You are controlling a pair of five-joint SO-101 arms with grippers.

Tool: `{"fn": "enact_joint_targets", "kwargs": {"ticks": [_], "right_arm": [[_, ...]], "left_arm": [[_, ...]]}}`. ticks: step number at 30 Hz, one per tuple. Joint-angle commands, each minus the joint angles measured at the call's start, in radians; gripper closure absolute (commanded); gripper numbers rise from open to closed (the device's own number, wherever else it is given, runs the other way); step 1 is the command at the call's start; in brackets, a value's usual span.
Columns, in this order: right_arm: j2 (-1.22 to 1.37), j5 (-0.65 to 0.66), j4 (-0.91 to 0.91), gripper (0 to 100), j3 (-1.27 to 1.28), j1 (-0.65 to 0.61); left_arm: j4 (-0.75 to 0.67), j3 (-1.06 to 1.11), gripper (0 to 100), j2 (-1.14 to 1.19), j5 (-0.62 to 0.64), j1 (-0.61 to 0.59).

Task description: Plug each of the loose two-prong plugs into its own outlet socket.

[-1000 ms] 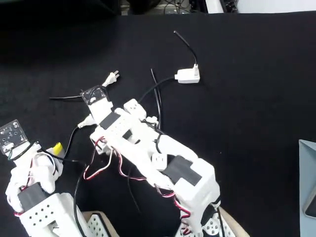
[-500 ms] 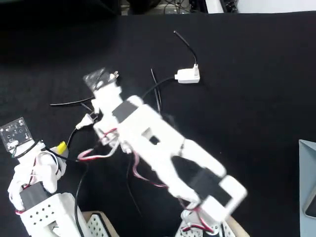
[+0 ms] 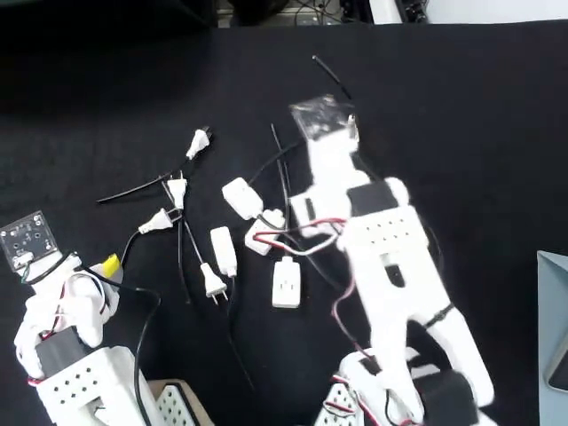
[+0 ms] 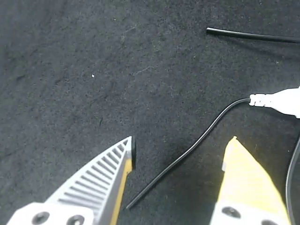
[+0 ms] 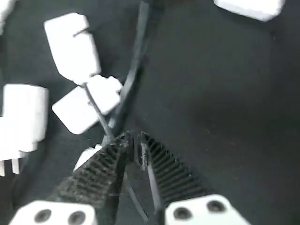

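Observation:
Several loose white two-prong plugs on black cords lie left of centre, among them one [image 3: 197, 142] farthest back, one [image 3: 177, 190] below it and one [image 3: 213, 282] nearest the arms. White outlet sockets [image 3: 240, 197] [image 3: 224, 251] [image 3: 286, 284] lie mid-table. My right gripper [image 3: 328, 133] hovers over the cords at the back centre; its dark fingers [image 5: 133, 140] are shut above a thin black cord, with sockets [image 5: 72, 47] beyond. My left gripper [image 4: 180, 154] is open low at the near left, a black cord [image 4: 187, 154] between its fingers and a plug [image 4: 281, 99] just ahead.
Black cords [image 3: 282, 182] criss-cross among the sockets. A grey-blue object [image 3: 555, 337] stands at the table's right edge. The black table [image 3: 461, 133] is bare on most of its right half and along the back left.
My right arm has swung from over the plugs at the left across to the back centre, uncovering the plugs and sockets. The left arm has barely moved.

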Motion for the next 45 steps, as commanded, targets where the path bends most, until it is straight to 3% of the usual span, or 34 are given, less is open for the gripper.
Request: {"fn": "enact_joint_targets", "kwargs": {"ticks": [1, 5, 10, 17, 22, 28, 45], "right_arm": [[-0.071, 0.017, -0.068, 98.6, 0.074, -0.014], [-0.091, -0.074, -0.066, 98.3, 0.09, -0.172], [-0.091, -0.21, -0.066, 88.1, 0.09, -0.422], [-0.016, -0.308, -0.143, 87.8, 0.091, -0.697], [0.191, -0.322, -0.267, 87.8, 0.064, -0.735], [0.38, -0.353, -0.285, 87.8, -0.022, -0.735], [0.49, -0.354, -0.278, 87.8, -0.048, -0.626]], "left_arm": [[-0.014, -0.03, 69, -0.009, 0.003, 0.016], [-0.041, -0.018, 69, -0.009, 0.008, 0.015], [-0.041, -0.019, 69, -0.009, 0.009, 0.007], [-0.044, -0.018, 69, -0.009, 0.009, 0.007], [-0.048, -0.016, 69, -0.009, 0.009, 0.007], [-0.048, -0.016, 69, -0.009, 0.009, 0.012], [-0.048, -0.015, 69, -0.009, 0.008, 0.013]]}}
